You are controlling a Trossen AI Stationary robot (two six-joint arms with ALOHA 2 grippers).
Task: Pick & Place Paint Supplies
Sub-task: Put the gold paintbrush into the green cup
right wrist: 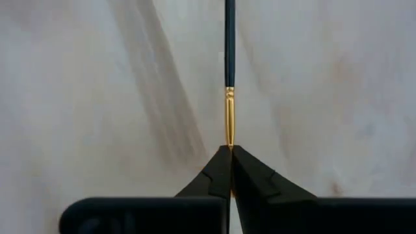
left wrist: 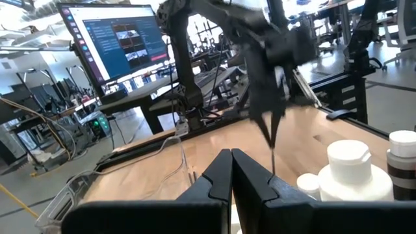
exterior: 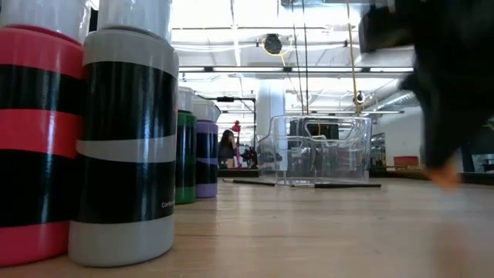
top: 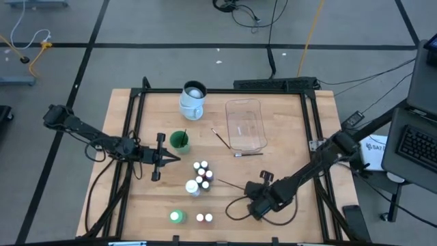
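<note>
A thin dark-handled brush (right wrist: 229,39) with a gold ferrule is in my right gripper (right wrist: 230,151), which is shut on it near the table's front right (top: 251,192). The brush (top: 232,184) runs from the fingers toward a cluster of tiny white-capped paint bottles (top: 201,174). A green bottle (top: 176,216) and two white caps (top: 203,219) stand near the front edge. My left gripper (top: 174,158) hovers shut and level at the left, touching nothing. The left wrist view shows its closed fingers (left wrist: 231,162). My right gripper pinches the brush at the end of its gold ferrule (right wrist: 229,133) between its two fingertips. The fingers slant steeply down and lie along the brush, whose dark handle points on away from them. Whether the handle's free end (top: 218,180) touches the table, I cannot tell.
A clear tray (top: 244,124) stands at the back centre, with two more brushes (top: 220,138) (top: 249,154) lying beside it. A green cup (top: 179,140) and a light-blue mug (top: 193,99) stand at the back left. Bare wood lies at the front right.
</note>
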